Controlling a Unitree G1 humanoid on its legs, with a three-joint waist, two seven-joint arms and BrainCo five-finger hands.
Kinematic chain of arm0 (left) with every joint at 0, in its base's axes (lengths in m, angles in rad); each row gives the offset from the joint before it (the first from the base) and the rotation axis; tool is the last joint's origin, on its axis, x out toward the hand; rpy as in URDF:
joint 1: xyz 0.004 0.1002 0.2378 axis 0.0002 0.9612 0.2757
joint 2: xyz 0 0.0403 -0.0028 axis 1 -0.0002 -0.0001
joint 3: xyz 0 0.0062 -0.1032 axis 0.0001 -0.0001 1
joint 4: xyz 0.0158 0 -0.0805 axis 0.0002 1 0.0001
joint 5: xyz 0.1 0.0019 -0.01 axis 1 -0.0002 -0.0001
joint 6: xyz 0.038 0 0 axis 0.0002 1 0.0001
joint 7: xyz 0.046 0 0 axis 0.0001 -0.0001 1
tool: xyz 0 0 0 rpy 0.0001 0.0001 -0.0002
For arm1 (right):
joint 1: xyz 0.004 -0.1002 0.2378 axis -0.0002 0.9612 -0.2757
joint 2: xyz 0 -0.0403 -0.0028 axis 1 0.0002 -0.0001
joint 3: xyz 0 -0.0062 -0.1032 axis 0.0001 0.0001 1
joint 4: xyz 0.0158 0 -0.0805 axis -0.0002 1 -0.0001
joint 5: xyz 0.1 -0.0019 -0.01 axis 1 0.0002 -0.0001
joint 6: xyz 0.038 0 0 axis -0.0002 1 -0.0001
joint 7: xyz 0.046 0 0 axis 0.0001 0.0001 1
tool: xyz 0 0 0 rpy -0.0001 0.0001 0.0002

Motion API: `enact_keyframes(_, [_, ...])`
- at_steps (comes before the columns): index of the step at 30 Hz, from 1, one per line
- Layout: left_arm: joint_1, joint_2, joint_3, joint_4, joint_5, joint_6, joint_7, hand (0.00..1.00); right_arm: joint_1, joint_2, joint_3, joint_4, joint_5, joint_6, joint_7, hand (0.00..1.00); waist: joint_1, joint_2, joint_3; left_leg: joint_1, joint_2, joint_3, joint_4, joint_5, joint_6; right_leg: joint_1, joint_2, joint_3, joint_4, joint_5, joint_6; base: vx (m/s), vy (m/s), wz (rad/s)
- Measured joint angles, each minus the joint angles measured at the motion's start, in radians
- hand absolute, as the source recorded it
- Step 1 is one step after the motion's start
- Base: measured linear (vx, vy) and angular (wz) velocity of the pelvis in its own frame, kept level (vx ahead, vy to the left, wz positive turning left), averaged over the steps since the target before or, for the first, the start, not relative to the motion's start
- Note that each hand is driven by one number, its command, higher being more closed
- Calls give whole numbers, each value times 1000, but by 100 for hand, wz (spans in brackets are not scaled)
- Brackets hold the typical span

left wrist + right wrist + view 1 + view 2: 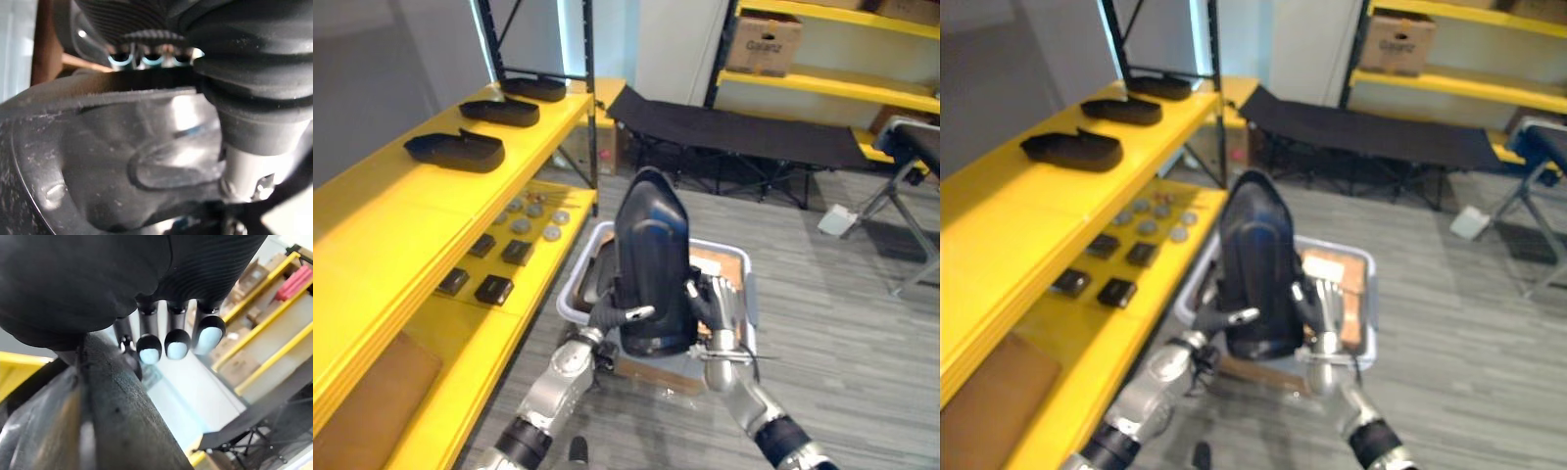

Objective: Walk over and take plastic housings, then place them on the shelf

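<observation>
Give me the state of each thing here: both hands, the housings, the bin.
held housing: upright, lifted, hands at both sides
left hand: closing on the held housing
right hand: shut on the held housing
shelf housings: three, lying flat on the upper yellow shelf
bin: on the floor, open, not empty

I see the housing (651, 264) upright between the left robot hand (612, 315) and right robot hand (717, 304), above the bin (734, 257). Left of the left robot hand, the shelf (401, 215) carries three housings (455, 149). The cot (734, 132) lies beyond.
</observation>
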Motion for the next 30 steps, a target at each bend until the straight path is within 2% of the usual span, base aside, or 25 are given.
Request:
enact_keyframes(6, [2,1,13,10,-163,-3,0,100,0,10,3,-6,0,-47,-7,100,0,-1,0,0,-1,-1,0,0,0,1,0,-1,-1,0,0,0,0,0])
enact_keyframes(10, [2,0,14,22,-300,-7,-4,100,0,10,13,-24,-5,-55,-7,100,-1,-1,-1,-1,-1,-1,0,0,0,1,0,-2,-3,0,0,0,0,0])
enact_keyframes(12, [2,1,14,30,-382,-8,-12,100,1,10,15,-31,-9,-65,-7,100,-1,-2,-1,-1,-1,0,0,0,0,1,0,-2,-3,0,0,0,0,0])
enact_keyframes(13, [2,9,16,44,-427,-8,-43,100,1,4,21,-32,-14,-71,-6,100,-2,-3,-2,-1,-1,1,0,0,0,1,0,-2,-4,0,0,0,0,0])
enact_keyframes(15, [2,12,19,68,-462,-8,-81,100,3,-1,25,-34,-31,-75,-4,100,-2,-6,-4,-1,-1,1,0,0,0,0,0,-2,-5,0,0,0,0,0])
enact_keyframes(19, [6,13,19,79,-469,-21,-110,100,10,-3,26,-41,-38,-80,-4,100,-3,-13,-8,-3,-1,3,0,0,0,0,-1,-2,-7,1,1,0,0,0])
enact_keyframes(20, [9,13,19,79,-469,-27,-114,100,10,-3,26,-41,-39,-86,-5,0,-3,-14,-9,-3,-1,3,0,0,0,0,-1,-2,-7,1,1,0,0,0])
enact_keyframes(24, [19,11,18,79,-476,-58,-130,100,12,-9,36,-47,-37,-118,-1,0,-3,-15,-10,-4,-1,3,0,-1,0,0,-1,-3,-9,1,1,0,0,0])
enact_keyframes(26, [23,6,19,79,-474,-91,-138,100,19,-8,45,-64,-24,-136,1,0,-3,-15,-10,-6,-1,3,0,-1,0,-1,-1,-4,-10,1,1,0,0,0])
enact_keyframes(28, [23,5,21,70,-450,-131,-141,100,23,-8,62,-67,29,-175,31,0,-2,-15,-10,-6,-1,3,0,-1,0,-1,-1,-4,-11,1,1,0,0,0])
enact_keyframes(29, [23,2,24,62,-442,-135,-141,100,27,-4,62,-70,45,-186,41,0,-1,-15,-10,-7,-1,3,0,-1,0,0,-1,-4,-12,1,1,0,0,0])
enact_keyframes(30, [28,-6,43,28,-392,-148,-129,100,39,9,61,-81,76,-201,46,0,0,-15,-10,-8,-1,3,0,-1,0,0,-1,-5,-13,1,1,0,0,0])
